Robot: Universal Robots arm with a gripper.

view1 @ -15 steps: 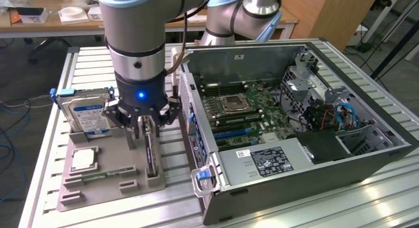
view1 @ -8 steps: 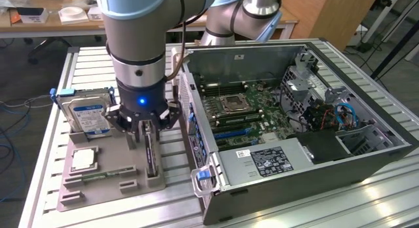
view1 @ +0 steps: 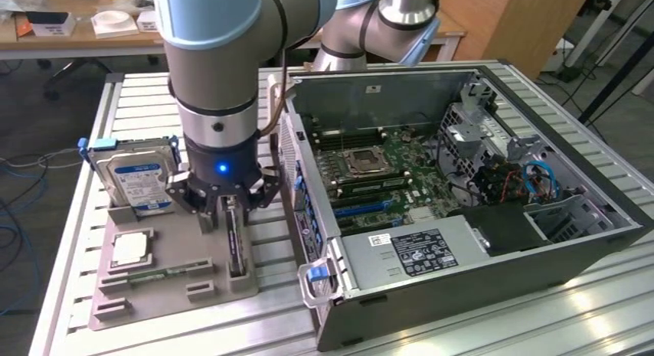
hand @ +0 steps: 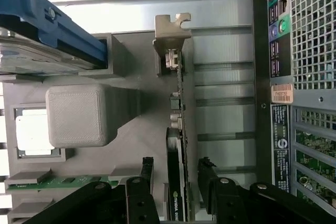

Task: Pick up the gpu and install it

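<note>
Green NVIDIA logo (hand: 176,204) on the edge-up gpu (hand: 178,140)

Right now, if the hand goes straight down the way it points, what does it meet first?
Probably the gpu, standing on edge in the grey holder. The hand is open, with its fingers either side of the card, so the card would pass between them. Depth is unclear.

Your gripper (hand: 177,170) straddles the gpu (hand: 179,124) with its jaws apart, a slim gap between each finger and the card. On one side of the pincer the computer case (hand: 299,77) stands near, with a narrow lane of bare table (hand: 226,114) between. On the other side the holder's grey block (hand: 77,115) rises close to the finger, and the upright hard drive (view1: 138,184) is just beyond it. The space above the card's far end, by its bracket (hand: 172,32), is open.
</note>
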